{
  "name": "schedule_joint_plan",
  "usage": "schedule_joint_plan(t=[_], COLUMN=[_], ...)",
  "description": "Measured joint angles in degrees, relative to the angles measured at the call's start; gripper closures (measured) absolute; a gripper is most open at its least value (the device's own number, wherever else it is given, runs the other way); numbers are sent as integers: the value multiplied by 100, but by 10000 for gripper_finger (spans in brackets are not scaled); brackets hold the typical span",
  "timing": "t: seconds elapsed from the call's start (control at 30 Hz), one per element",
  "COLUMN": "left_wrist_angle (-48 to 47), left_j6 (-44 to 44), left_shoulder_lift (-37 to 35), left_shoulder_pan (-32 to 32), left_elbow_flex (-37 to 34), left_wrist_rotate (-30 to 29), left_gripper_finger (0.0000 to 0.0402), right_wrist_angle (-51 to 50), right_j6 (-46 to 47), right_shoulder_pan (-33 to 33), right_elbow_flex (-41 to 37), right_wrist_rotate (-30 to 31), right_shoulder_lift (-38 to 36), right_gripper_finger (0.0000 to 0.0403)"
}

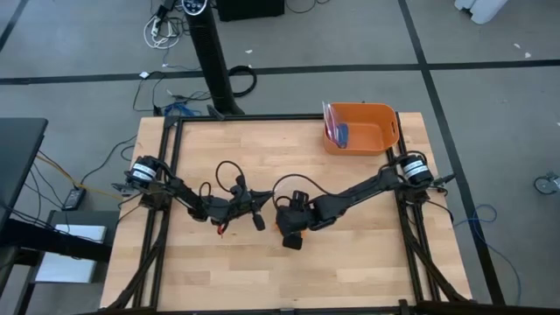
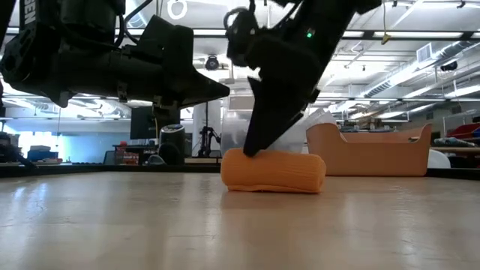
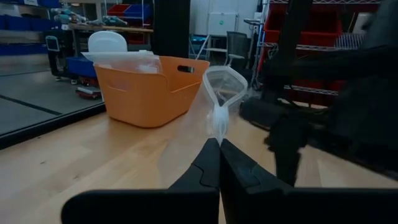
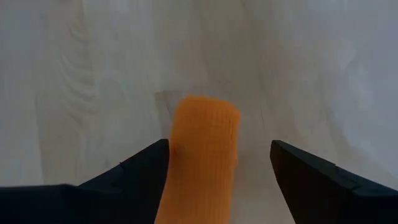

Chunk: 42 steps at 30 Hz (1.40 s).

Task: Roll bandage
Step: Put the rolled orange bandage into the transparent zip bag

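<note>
The bandage (image 2: 273, 172) is lying fully rolled as a short cylinder on the counter (image 2: 150, 225), so the rolling is looking finished, with the right tool (image 4: 219, 163) straddling it wide open and the left tool (image 3: 219, 163) waiting beside it, closed on a clear plastic bag.

Wooden table (image 1: 350, 262): rolled bandage (image 2: 274, 172), orange bin (image 1: 359, 128).

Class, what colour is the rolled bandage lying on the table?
Bright orange. The bandage shows best in the low view, lying rolled on the wooden table.
</note>
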Motion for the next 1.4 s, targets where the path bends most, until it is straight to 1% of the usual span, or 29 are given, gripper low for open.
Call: schedule_joint_plan(t=[0.23,0.5,0.73,0.83,1.0,1.07,1.17,1.27,1.33,1.4], left_wrist_angle=[-37,-44,-144,-134,-126,-126,-114,-114,-122,-101], left_j6=[-37,-85,-153,-162,-168,-170,-213,-330,-339,-339], left_shoulder_lift=[0,0,-2,-2,-2,-2,-2,-2,-2,-2], left_shoulder_pan=[1,0,-2,-2,-2,-2,-2,-2,-12,-25], left_elbow_flex=[3,2,2,3,2,3,3,2,2,2], left_wrist_rotate=[67,81,102,104,104,111,140,278,325,326], left_gripper_finger=[402,402,402,402,402,402,402,402,402,402], right_wrist_angle=[290,316,315,346,340,299,265,139,137,154], right_j6=[-102,-4,-7,-11,-273,-435,-741,-1016,-1267,-1585], right_shoulder_pan=[-138,-218,-236,-233,-191,-135,2,217,394,589], right_elbow_flex=[0,-21,-39,-37,107,202,362,518,551,553], right_wrist_rotate=[-465,-851,-1045,-900,-842,-859,-875,-644,-279,374], right_shoulder_lift=[149,164,377,382,352,313,144,-230,-598,-997], right_gripper_finger=[130,163,178,201,277,301,307,308,308,308])
